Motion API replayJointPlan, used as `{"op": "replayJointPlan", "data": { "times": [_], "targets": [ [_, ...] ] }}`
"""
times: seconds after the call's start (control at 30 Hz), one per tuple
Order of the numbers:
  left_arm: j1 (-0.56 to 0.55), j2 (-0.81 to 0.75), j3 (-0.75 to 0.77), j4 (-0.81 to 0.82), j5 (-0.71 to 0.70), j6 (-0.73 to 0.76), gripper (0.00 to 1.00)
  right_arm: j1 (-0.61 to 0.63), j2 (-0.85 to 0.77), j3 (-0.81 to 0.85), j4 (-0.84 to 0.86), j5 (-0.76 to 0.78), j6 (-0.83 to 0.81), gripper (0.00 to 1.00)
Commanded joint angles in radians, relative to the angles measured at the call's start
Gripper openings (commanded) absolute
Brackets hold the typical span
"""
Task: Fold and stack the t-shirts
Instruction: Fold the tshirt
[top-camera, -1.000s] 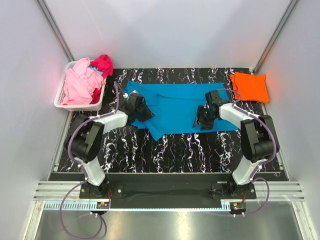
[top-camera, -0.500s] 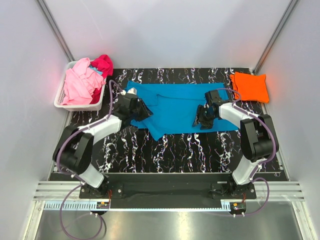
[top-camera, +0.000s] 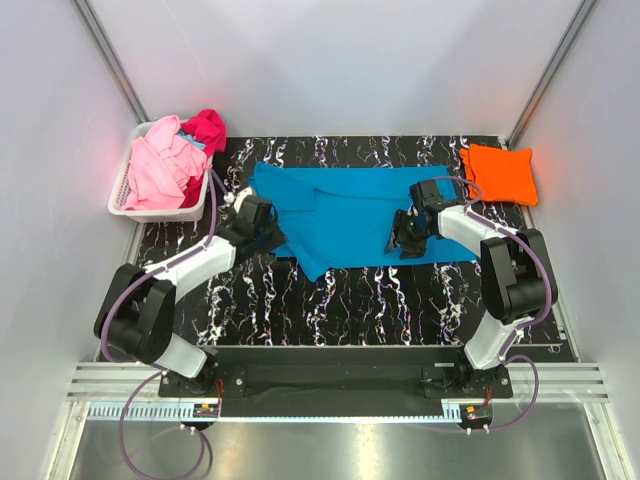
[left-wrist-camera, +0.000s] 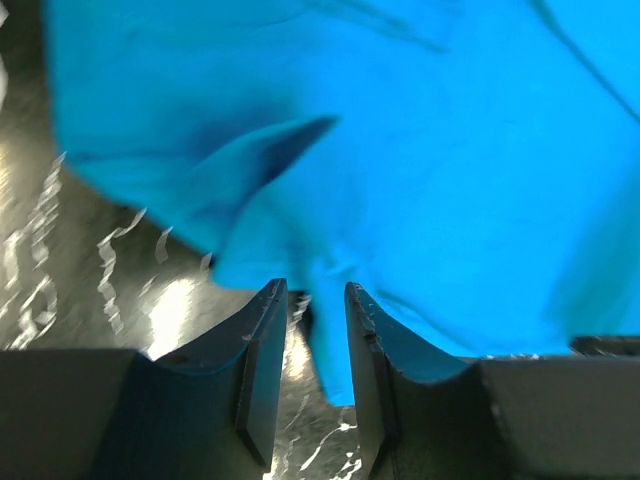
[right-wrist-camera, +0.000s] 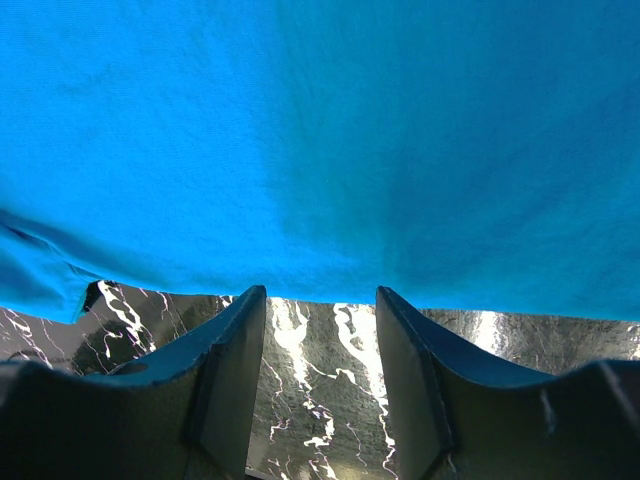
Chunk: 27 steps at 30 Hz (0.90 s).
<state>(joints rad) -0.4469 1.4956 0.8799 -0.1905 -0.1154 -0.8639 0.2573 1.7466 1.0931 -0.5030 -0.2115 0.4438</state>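
Observation:
A turquoise-blue t-shirt (top-camera: 350, 212) lies spread across the marbled table, its near-left part bunched into a point. My left gripper (top-camera: 270, 236) sits at that shirt's left side. In the left wrist view its jaws (left-wrist-camera: 310, 295) stand narrowly open, with a tongue of blue cloth (left-wrist-camera: 335, 350) lying loose between them. My right gripper (top-camera: 405, 243) hovers at the shirt's near hem on the right. Its jaws (right-wrist-camera: 320, 295) are open over the blue cloth, just inside the hem (right-wrist-camera: 330, 285). An orange t-shirt (top-camera: 498, 172) lies folded at the back right.
A white slatted basket (top-camera: 120, 192) at the back left holds a light pink t-shirt (top-camera: 160, 165) and a magenta t-shirt (top-camera: 207, 128). The black marbled table (top-camera: 350, 300) ends at grey walls on the left, right and back.
My left arm has swung left, carrying its gripper from the shirt's middle-left toward the left edge. The right arm has not moved.

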Motion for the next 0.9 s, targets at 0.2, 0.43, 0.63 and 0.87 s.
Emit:
{"op": "replayJointPlan", "data": {
  "times": [0.2, 0.43, 0.63, 0.87],
  "targets": [
    [-0.001, 0.006, -0.065, -0.017, -0.059, -0.144, 0.34, 0.010, -0.015, 0.008, 0.018, -0.011, -0.017, 0.55],
    [0.001, 0.052, -0.070, 0.006, -0.102, -0.120, 0.33, 0.010, -0.004, 0.011, 0.017, -0.011, -0.022, 0.55],
    [0.002, 0.127, -0.059, 0.081, -0.116, -0.058, 0.31, 0.011, -0.004, 0.014, 0.015, -0.020, -0.028, 0.55],
    [0.004, 0.181, -0.010, 0.094, -0.129, -0.014, 0.31, 0.011, -0.004, 0.017, 0.008, -0.019, -0.027, 0.55]
  ]
}}
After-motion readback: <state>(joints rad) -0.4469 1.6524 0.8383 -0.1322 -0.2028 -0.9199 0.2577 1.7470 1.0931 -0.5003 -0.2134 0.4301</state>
